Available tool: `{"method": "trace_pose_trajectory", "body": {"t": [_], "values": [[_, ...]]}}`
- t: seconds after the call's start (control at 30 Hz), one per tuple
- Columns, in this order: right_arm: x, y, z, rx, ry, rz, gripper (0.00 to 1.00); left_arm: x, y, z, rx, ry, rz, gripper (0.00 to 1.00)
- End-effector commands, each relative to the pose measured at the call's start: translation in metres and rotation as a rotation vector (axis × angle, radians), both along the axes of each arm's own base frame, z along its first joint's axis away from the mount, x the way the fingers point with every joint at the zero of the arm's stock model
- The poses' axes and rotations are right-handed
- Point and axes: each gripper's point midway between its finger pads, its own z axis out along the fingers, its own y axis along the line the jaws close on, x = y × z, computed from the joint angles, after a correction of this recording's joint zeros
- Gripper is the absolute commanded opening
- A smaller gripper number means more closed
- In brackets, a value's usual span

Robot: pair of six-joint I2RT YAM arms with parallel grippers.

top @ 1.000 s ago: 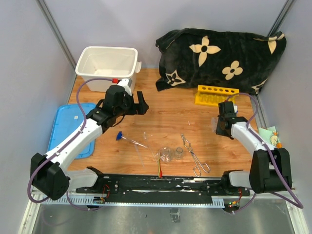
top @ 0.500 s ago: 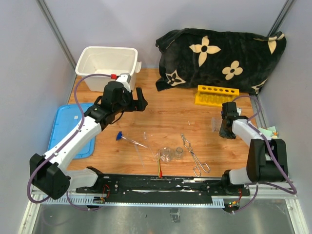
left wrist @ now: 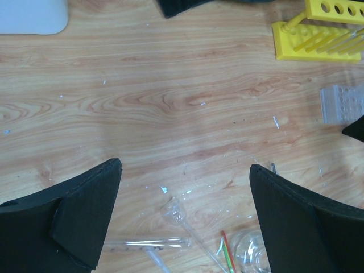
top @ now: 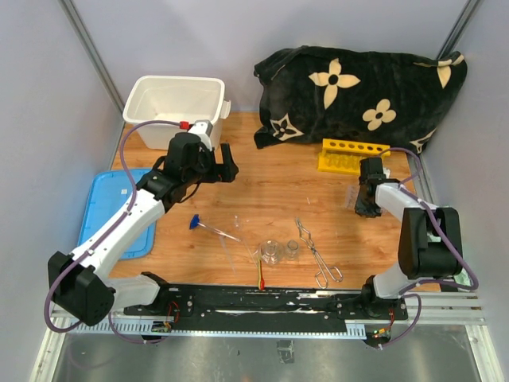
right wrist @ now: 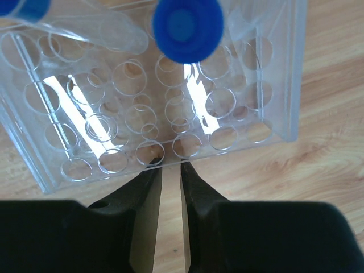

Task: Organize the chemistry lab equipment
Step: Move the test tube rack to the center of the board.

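Observation:
My right gripper stands with its jaws a narrow gap apart, only wood showing between them. Its fingertips touch the near edge of the clear plastic rack, which holds a blue-capped tube. From above, the right gripper sits just below the yellow tube rack. My left gripper hangs wide open and empty over bare wood in front of the tub. Two small beakers, metal tongs, a red-tipped stick and thin glass rods lie near the front edge.
A white tub stands at the back left, with its blue lid lying flat at the left. The black flowered cloth is bunched at the back right. The black rail runs along the near edge.
The right gripper has shifted slightly away from me, toward the yellow rack, as its arm folded in. The left gripper has drifted a little up and left, toward the tub, still open.

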Motion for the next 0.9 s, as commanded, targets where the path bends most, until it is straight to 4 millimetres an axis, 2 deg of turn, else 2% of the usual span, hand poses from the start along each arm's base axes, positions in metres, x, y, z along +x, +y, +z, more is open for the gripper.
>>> {"method": "trace_pose_trajectory", "body": {"t": [0.0, 0.57, 0.7, 0.87], "values": [[0.02, -0.01, 0.002, -0.021, -0.01, -0.021, 0.21, 0.001, 0.008, 0.018, 0.005, -0.051, 0.012, 0.99], [0.058, -0.026, 0.002, -0.042, 0.005, -0.041, 0.21, 0.002, 0.013, 0.015, 0.028, -0.049, 0.024, 0.99], [0.055, -0.026, 0.003, -0.042, 0.017, -0.045, 0.21, 0.002, 0.014, 0.013, 0.033, -0.046, 0.026, 0.99], [0.037, -0.029, 0.008, -0.046, 0.045, -0.06, 0.22, 0.002, 0.014, 0.01, 0.032, -0.045, 0.025, 0.99]]}}
